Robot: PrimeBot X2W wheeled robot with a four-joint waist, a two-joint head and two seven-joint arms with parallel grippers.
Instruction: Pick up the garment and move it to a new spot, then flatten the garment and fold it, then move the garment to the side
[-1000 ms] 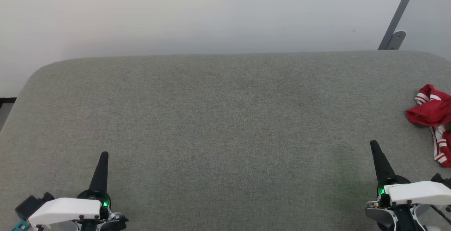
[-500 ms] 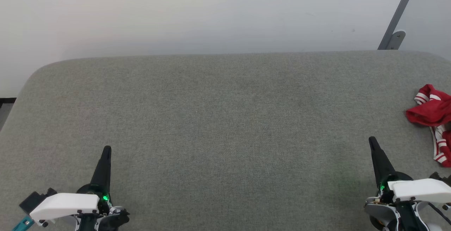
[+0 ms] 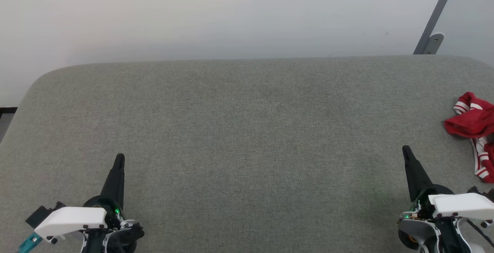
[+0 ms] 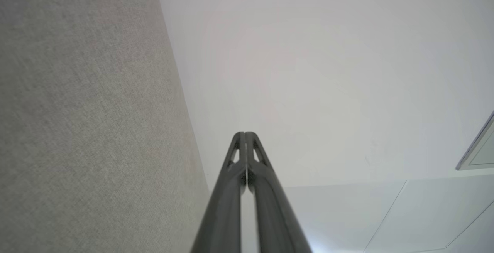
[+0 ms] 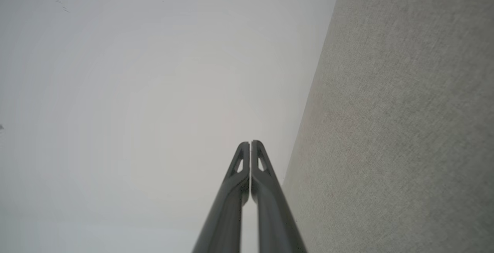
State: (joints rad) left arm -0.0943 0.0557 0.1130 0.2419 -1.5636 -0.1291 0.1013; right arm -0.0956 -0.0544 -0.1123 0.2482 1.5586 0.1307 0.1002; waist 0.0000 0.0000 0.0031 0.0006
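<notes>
Pressing flat against each other, the two dark fingers of the left gripper (image 4: 245, 134) are seen clenched on nothing, and those of the right gripper (image 5: 251, 143) are likewise closed and empty. Both grippers are held low over the near part of the grey fabric-covered table (image 3: 247, 129), the left at the near left and the right at the near right, with their tips pointed toward the pale wall (image 3: 231, 14). The garment (image 3: 471, 120) is found crumpled at the table's right edge, beyond and to the right of the right gripper and apart from it. Red cloth and white-and-red striped trim are shown, the rest being cut off by the picture's border. A grey metal strut (image 3: 438, 14) is seen slanting up the wall past the far right corner.
</notes>
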